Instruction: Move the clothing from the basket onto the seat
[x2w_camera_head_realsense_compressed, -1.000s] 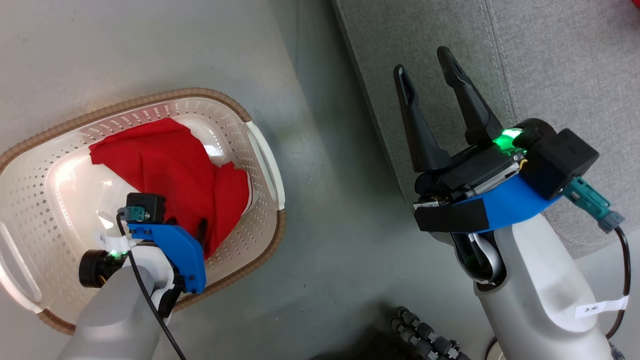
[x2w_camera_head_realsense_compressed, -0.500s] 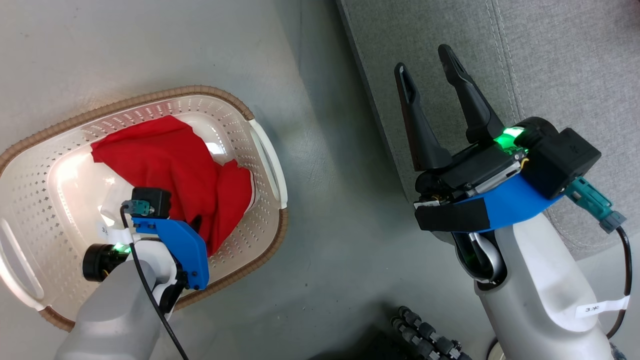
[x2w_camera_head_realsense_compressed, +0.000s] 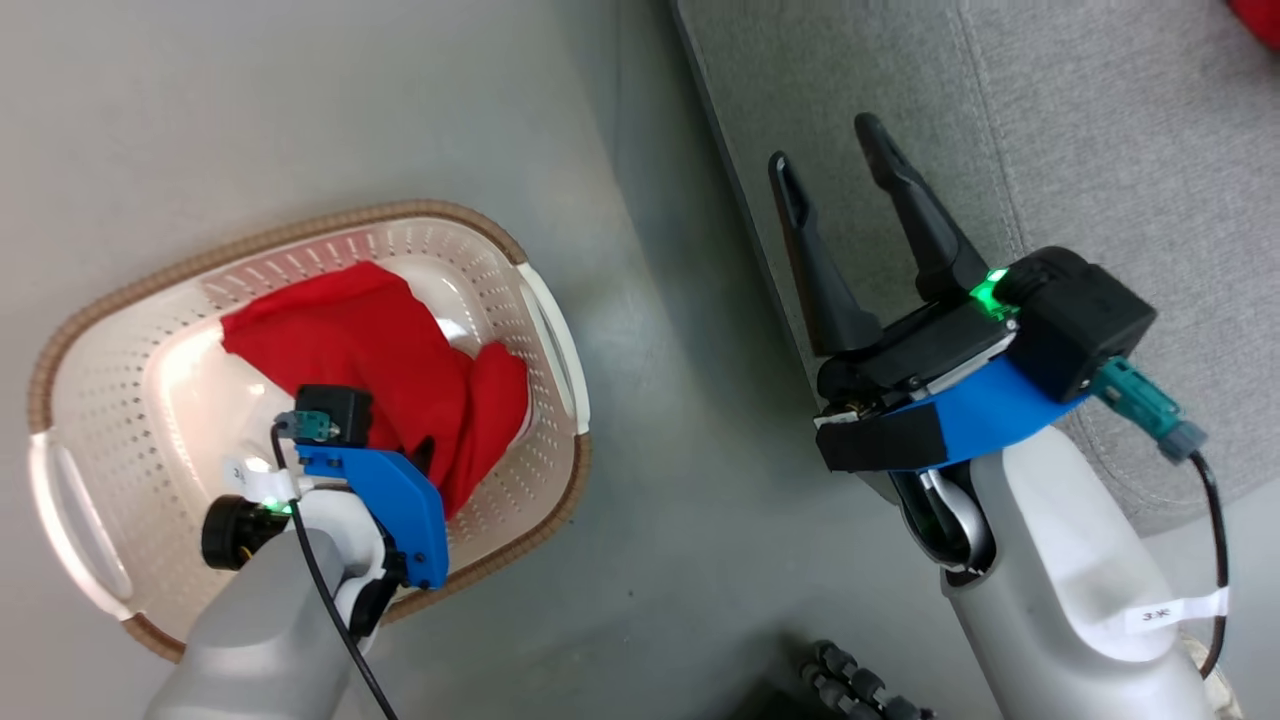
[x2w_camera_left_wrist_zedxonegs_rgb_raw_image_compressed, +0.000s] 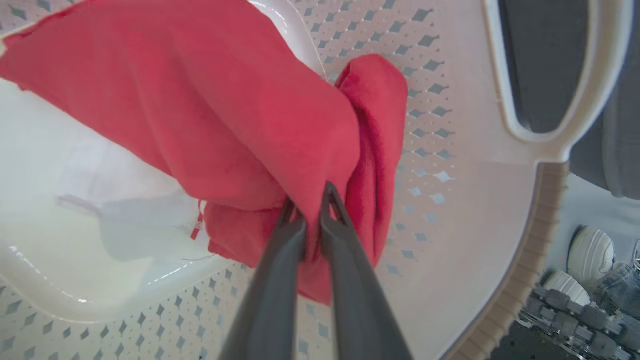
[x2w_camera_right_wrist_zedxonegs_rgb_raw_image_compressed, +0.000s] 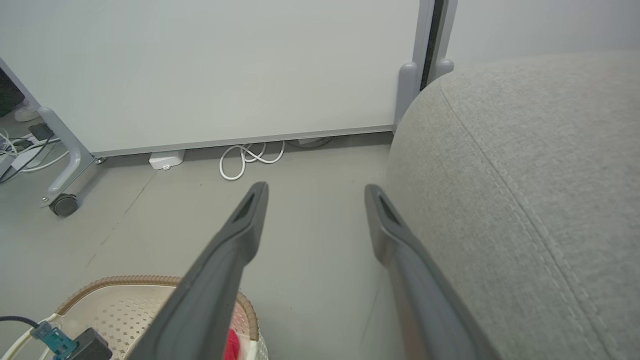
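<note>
Our left gripper (x2w_camera_left_wrist_zedxonegs_rgb_raw_image_compressed: 308, 200) pinches the red garment (x2w_camera_left_wrist_zedxonegs_rgb_raw_image_compressed: 225, 100) inside the basket (x2w_camera_left_wrist_zedxonegs_rgb_raw_image_compressed: 450, 200); our right gripper (x2w_camera_head_realsense_compressed: 825, 148) hangs wide beside the seat (x2w_camera_head_realsense_compressed: 1120, 140)

clothing (x2w_camera_head_realsense_compressed: 380, 340): plain red | basket (x2w_camera_head_realsense_compressed: 110, 420): cream, diamond perforations, brown rim | seat (x2w_camera_head_realsense_compressed: 1100, 150): grey

You have a smooth grey floor (x2w_camera_head_realsense_compressed: 660, 520) carrying everything. The basket (x2w_camera_head_realsense_compressed: 110, 350) stands on it, well apart from the seat (x2w_camera_head_realsense_compressed: 1100, 150), with a strip of bare floor between them. At the floor's far edge, at the foot of a pale panel (x2w_camera_right_wrist_zedxonegs_rgb_raw_image_compressed: 225, 65), lie a coiled white cable (x2w_camera_right_wrist_zedxonegs_rgb_raw_image_compressed: 247, 161) and a small white box (x2w_camera_right_wrist_zedxonegs_rgb_raw_image_compressed: 166, 160), with a caster (x2w_camera_right_wrist_zedxonegs_rgb_raw_image_compressed: 63, 205) nearby. A black segmented hose (x2w_camera_head_realsense_compressed: 850, 685) lies at the near edge.
</note>
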